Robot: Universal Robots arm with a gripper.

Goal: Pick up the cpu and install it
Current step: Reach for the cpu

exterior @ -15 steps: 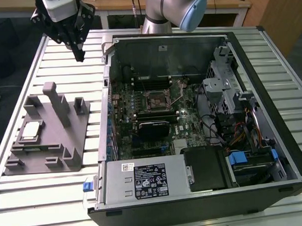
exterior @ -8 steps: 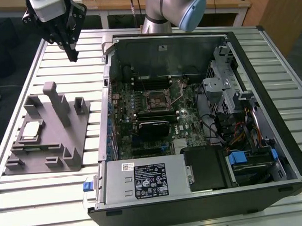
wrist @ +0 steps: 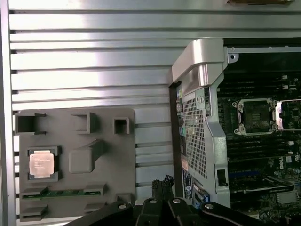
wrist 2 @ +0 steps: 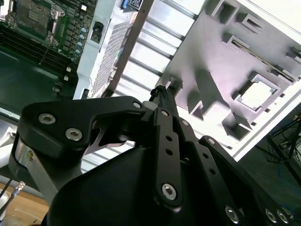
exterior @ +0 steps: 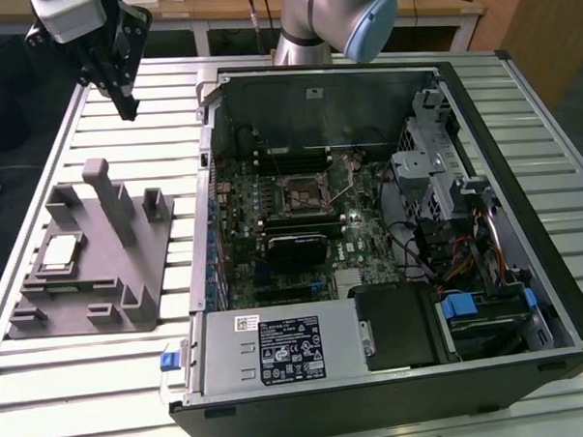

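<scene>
Silvery-beige cpu sits flat in a recess of the grey plastic fixture, at the exterior view's left, on the slatted metal table. Not picked up yet. Gripper hangs above the table past the fixture's far end, well apart from the cpu, fingers pressed together, holding nothing. Open computer case lies at the exterior view's right, just beside the fixture. Socket sits mid-board inside it.

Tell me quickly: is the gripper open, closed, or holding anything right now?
Gripper: closed, holding nothing. The cpu sits in the grey fixture, apart from it.
</scene>
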